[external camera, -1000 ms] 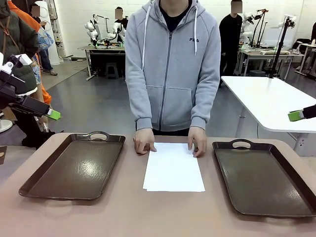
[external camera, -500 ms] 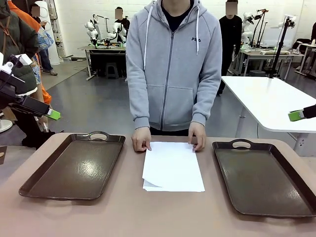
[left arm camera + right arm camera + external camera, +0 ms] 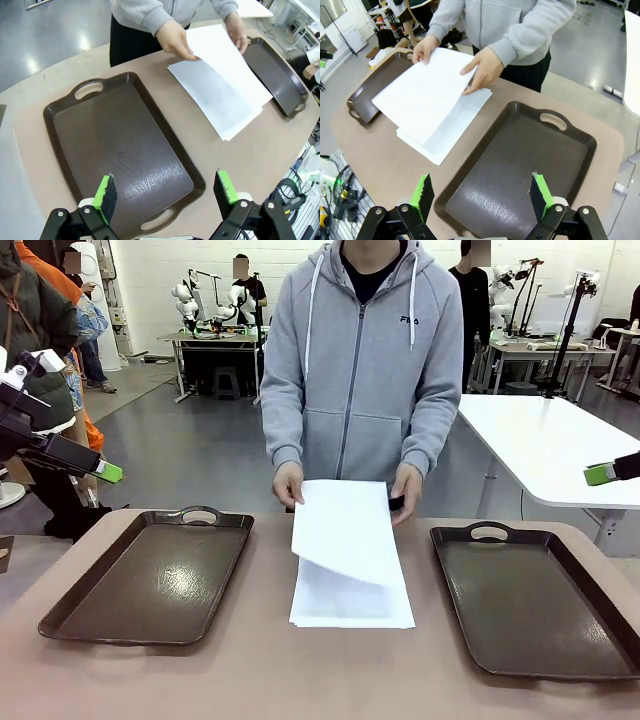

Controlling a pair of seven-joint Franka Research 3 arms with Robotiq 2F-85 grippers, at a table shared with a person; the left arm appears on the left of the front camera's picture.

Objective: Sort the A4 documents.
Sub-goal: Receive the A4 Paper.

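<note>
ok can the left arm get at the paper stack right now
Probably not yet: the left fingers stand open, out past the left tray, and the person's hands hold a lifted sheet over the stack, covering its far half.

White A4 documents; dark brown trays.

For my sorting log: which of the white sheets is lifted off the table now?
The top sheet, held by its far edge in the person's hands and tilted up. The other sheets lie flat, stacked on the table.
</note>
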